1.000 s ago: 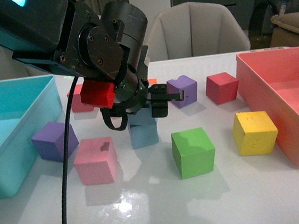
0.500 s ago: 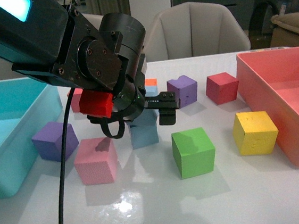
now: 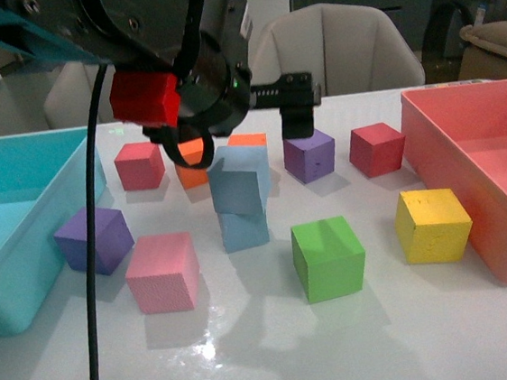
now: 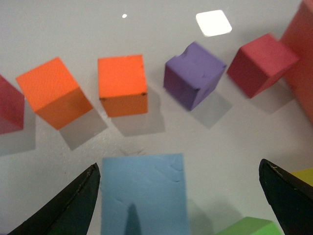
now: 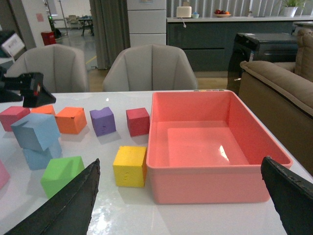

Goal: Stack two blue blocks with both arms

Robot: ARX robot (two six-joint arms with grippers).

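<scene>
My left gripper (image 4: 178, 196) hangs with its jaws spread wide and empty above the upper blue block (image 3: 237, 181), clear of it. That block sits tilted and turned on the lower blue block (image 3: 244, 228), which rests on the white table (image 3: 279, 351) between the pink cube (image 3: 161, 272) and the green cube (image 3: 329, 257). My right gripper (image 5: 181, 196) is also wide open, holding nothing, facing the red bin (image 5: 215, 181).

Matte foam blue blocks (image 3: 239, 196), glossy white table (image 3: 279, 351), smooth plastic red bin (image 3: 489, 183), black metal gripper (image 4: 181, 200)
</scene>
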